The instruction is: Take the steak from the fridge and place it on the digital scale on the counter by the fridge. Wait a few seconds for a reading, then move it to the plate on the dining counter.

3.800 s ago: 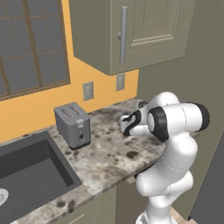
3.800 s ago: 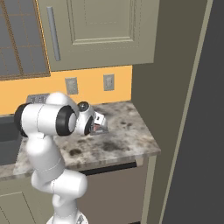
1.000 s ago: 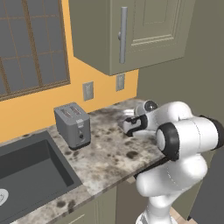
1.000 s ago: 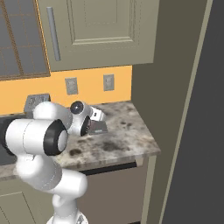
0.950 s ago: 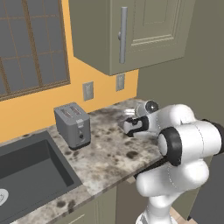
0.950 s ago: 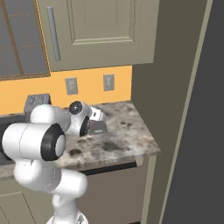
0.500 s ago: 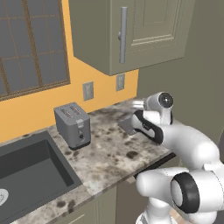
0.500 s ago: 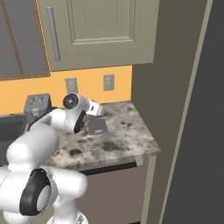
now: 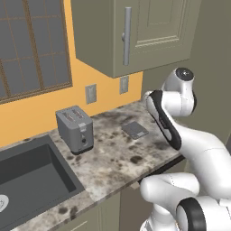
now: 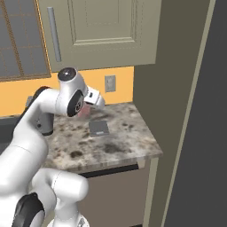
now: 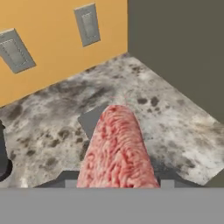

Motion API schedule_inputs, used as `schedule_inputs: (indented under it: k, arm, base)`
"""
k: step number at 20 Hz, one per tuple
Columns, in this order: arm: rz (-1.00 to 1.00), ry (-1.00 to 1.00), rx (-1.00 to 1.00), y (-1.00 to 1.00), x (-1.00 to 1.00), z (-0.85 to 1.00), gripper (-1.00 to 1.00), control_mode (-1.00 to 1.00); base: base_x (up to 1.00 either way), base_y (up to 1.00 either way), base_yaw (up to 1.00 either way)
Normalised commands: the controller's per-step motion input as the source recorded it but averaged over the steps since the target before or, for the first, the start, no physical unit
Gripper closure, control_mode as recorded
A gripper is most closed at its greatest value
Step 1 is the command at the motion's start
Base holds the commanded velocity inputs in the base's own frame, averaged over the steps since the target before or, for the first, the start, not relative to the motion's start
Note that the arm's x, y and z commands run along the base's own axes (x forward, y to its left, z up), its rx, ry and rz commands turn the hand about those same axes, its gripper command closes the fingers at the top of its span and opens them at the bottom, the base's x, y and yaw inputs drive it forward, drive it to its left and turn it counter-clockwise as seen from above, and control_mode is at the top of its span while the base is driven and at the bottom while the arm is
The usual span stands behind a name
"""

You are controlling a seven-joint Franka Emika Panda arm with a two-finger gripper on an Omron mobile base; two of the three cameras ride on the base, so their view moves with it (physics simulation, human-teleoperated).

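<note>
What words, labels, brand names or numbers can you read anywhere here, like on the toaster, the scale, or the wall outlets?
None: no readable text anywhere.
The toaster: plain front, no brand.
The digital scale: blank grey top, no digits showing.
The wall outlets: unmarked plates.
The steak in the hand: no label.

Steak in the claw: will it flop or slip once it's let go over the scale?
The steak juts forward from the claw without drooping, so it probably behaves stiffer than raw meat would. It looks thick with a rounded end, so it may rock or roll slightly when it lands. The digital scale is flat and low, with no rim to stop a slide.
</note>
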Motion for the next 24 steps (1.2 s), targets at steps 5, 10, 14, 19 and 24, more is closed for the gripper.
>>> schedule_inputs:
  k: [5,10,14,19,24]
  arm:
    - [0.0,0.46,0.0,-0.08,-0.6,0.08,1.0,-1.0]
    - [0.0,0.29,-0.03,-0.07,-0.55,-0.2,1.0,-1.0]
    - [0.0,0.16,-0.07,0.0,-0.44,-0.4,1.0,-1.0]
    - [0.0,0.0,0.0,0.0,0.0,0.0,1.0,1.0]
    - [0.0,0.0,0.0,0.0,0.0,0.0,1.0,1.0]
  base:
    - [0.0,0.0,0.0]
    - [0.0,0.0,0.0]
    - [0.0,0.0,0.0]
    - [-0.88,0.0,-0.08]
    - [-1.0,0.0,-0.26]
